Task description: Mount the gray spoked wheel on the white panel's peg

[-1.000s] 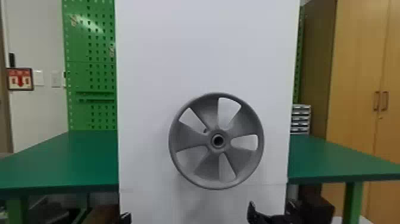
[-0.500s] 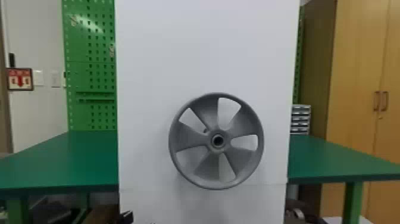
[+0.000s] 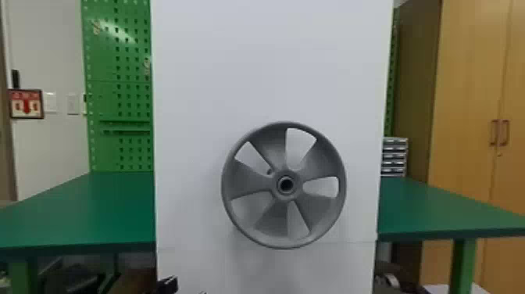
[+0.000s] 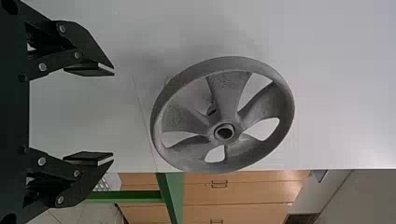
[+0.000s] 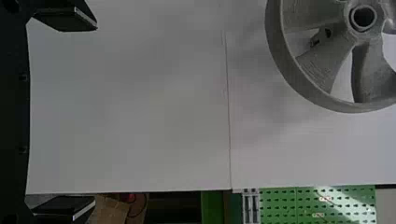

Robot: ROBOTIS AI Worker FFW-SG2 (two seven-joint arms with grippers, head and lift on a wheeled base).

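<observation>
Head view: the gray spoked wheel with a round rim and central hub (image 3: 276, 213) is up against the tall flat white panel (image 3: 269, 70), face outward, with none of my fingers on it. Nothing else props it from below, so I judge that the peg behind is bearing it through the hub (image 3: 286, 197), which would explain why it stays up unaided; the peg itself is hidden from me, and perhaps the wheel is not seated to full depth.

My black two-fingered left gripper (image 4: 113, 115) has its flat fingers well apart with only air between them, pointing toward the panel near the rim. My black two-fingered right gripper (image 5: 95, 115) is spread wide too, holding nothing, off to the wheel's other side. Being apart from the rim suits a finished release: neither can hook a spoke and drag the wheel outward.

The mounting looks done to me. What remains, I think, is backing both arms away straight, since a sideways brush on the rim could tilt it.
</observation>
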